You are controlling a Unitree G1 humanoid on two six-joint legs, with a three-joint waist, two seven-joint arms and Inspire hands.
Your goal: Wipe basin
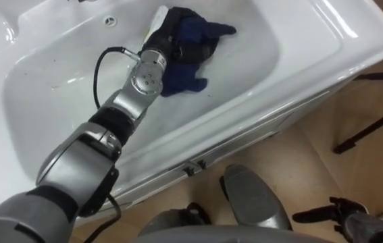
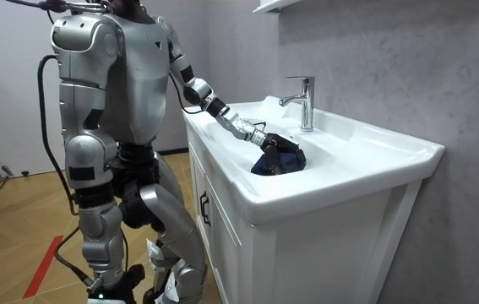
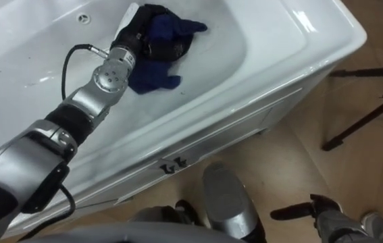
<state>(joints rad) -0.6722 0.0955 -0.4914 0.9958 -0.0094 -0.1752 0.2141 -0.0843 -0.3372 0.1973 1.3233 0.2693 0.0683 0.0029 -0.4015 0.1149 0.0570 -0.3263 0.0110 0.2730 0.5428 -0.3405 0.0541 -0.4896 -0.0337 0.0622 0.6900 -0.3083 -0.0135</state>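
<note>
From my feed the robot stands at the front of the white cabinet (image 1: 245,138), its left arm reaching over the front edge into the basin (image 1: 326,40). The tap (image 2: 304,100) rises from the back rim, apart from the hand, and an overflow hole (image 1: 111,21) sits in the bowl's back wall. Dark stand legs (image 1: 373,128) cross the floor past the basin's right end.

The cloth (image 1: 188,77) (dark blue, crumpled) lies in the right half of the bowl, near its back wall. My left hand (image 1: 167,40) sits on top, fingers curled into the bunch and gripping it, and it hides the cloth's middle. The cloth's longest stretch runs from a lobe nearest the front edge to a pointed corner aimed at the basin's right end. The right hand (image 1: 336,210) hangs low by the floor, fingers loosely straight.
</note>
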